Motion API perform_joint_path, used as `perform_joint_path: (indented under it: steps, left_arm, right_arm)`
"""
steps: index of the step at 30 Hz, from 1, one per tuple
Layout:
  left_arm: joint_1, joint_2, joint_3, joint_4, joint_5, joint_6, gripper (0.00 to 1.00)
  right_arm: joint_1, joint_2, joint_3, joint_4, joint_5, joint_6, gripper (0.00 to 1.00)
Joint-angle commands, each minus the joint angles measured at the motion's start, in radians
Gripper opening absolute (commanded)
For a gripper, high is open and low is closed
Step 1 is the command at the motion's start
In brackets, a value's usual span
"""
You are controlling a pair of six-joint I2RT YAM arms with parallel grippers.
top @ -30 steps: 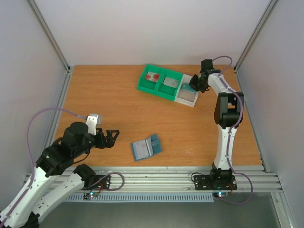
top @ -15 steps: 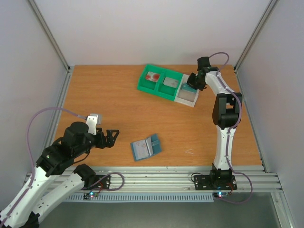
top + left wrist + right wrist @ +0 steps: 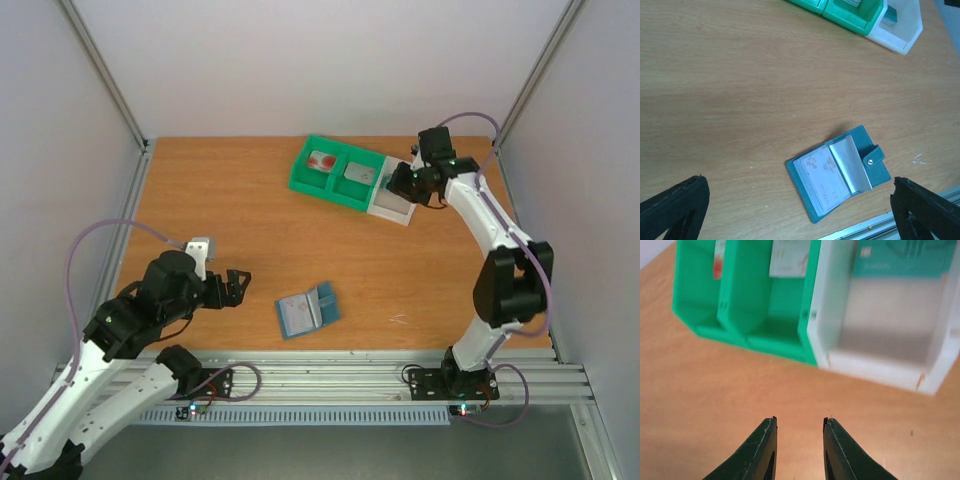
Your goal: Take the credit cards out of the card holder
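Reading the step in hand as the drop-off of the teal card (image 3: 902,260), which is lying in the white compartment (image 3: 875,367) at the 3 o'clock end of the green tray (image 3: 760,342). Finding the right gripper (image 3: 799,421), in its own wrist view, hanging at 6 o'clock of that compartment, fingers parted a little and grasping nothing. Finding the left gripper (image 3: 238,287) spread fully wide and empty, poised at 9 o'clock of the card holder (image 3: 837,175), near it but not touching.

Counting the other credit cards in the tray too: the white card with red marks (image 3: 322,160) in the 9 o'clock compartment, the grey card (image 3: 357,172) in the middle one.

Placing the card holder at 6 o'clock on the desk (image 3: 740,100), close to the near edge and well apart from the tray up toward 12 to 1 o'clock. Noting its look: a blue-grey bifold lying open and flat, with a snap tab at its 3 o'clock edge, a grey leaf lifting near the fold and a pale panel with faint reddish marks on the 9 o'clock half. Not managing to tell whether that panel is one more card or only an insert.

Judging the next move as calling for bringing the right gripper back to the card holder. Then, should the panel prove a card, pinning the holder flat and sliding the thin edge out.
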Motion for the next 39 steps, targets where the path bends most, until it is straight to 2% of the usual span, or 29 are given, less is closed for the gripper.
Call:
perform_joint_path:
  steps: [1, 14, 21, 26, 34, 39]
  left_arm:
    - [-0.003, 0.028, 0.012, 0.027, 0.014, -0.057, 0.99]
    - [-0.003, 0.217, -0.147, 0.255, 0.251, -0.212, 0.84]
    - [-0.003, 0.276, -0.235, 0.416, 0.303, -0.258, 0.77]
    - [-0.003, 0.319, -0.312, 0.552, 0.331, -0.285, 0.71]
    - [-0.003, 0.361, -0.389, 0.638, 0.327, -0.312, 0.64]
    - [-0.003, 0.359, -0.428, 0.673, 0.327, -0.337, 0.63]
  right_arm:
    - [0.042, -0.178, -0.161, 0.026, -0.084, 0.000, 0.27]
    - [0.285, -0.483, -0.470, 0.080, -0.197, 0.040, 0.28]
    - [0.439, -0.543, -0.590, 0.179, -0.213, 0.132, 0.28]
    - [0.545, -0.520, -0.647, 0.277, -0.199, 0.188, 0.28]
    - [0.687, -0.371, -0.637, 0.376, -0.192, 0.214, 0.27]
    - [0.738, -0.256, -0.605, 0.379, -0.149, 0.201, 0.27]
